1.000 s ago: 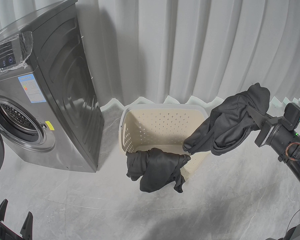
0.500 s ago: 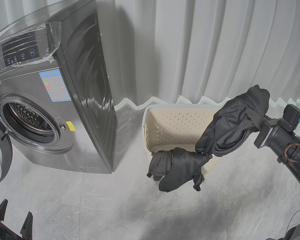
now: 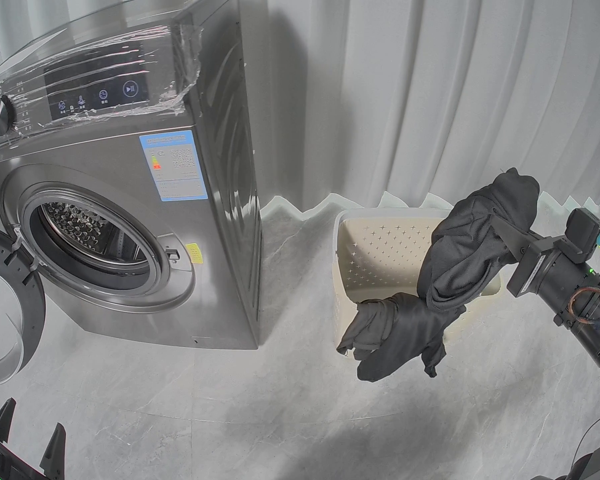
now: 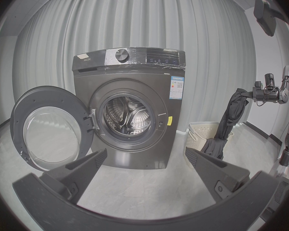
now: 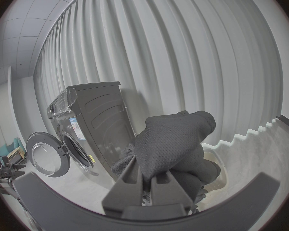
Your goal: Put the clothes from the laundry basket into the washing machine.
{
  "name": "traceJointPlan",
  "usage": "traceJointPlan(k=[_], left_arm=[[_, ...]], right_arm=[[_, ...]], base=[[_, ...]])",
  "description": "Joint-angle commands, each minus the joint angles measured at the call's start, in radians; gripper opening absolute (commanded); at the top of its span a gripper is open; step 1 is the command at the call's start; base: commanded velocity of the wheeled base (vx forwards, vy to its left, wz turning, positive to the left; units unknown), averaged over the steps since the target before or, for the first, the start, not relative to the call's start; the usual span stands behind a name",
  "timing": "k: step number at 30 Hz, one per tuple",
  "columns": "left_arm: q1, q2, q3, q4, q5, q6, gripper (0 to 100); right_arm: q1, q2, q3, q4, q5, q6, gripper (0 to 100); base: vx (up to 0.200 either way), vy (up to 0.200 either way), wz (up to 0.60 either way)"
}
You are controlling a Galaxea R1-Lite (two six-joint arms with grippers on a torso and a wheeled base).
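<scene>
At left, a washing machine [image 3: 133, 188] is shown with its door [image 3: 7, 308] swung open; below it the left gripper [image 3: 32, 418] is held with fingers spread, empty. At right, a dark garment [image 3: 473, 241] is pinched in the closed fingers of the right gripper [image 3: 505, 227], its tail draped over the laundry basket [image 3: 380, 248] rim. That tail should be lifted clear before the drum is approached.

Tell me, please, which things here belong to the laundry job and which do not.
Job: clothes, held by the right gripper; basket; washer with its door open; left gripper, open.
Not the job: curtain; floor.
</scene>
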Motion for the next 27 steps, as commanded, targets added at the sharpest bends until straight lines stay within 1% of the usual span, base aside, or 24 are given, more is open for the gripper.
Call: traceJointPlan(k=[1,6,15,27], left_arm=[[0.000,-0.016,0.016,0.000,-0.001,0.000,100],[0.000,-0.016,0.016,0.000,0.000,0.001,100],[0.000,-0.016,0.016,0.000,0.000,-0.002,100],[0.000,-0.016,0.016,0.000,0.000,-0.006,100]], right_arm=[[0.008,0.002,-0.001,-0.005,0.001,0.000,0],[0.025,0.003,0.001,-0.008,0.001,0.001,0],[0.025,0.002,-0.001,-0.008,0.001,0.001,0],[0.025,0.005,0.002,-0.007,0.001,0.003,0]], base=[[0.000,0.200,0.00],[0.000,0.200,0.00],[0.000,0.000,0.00],[-0.200,0.000,0.00]])
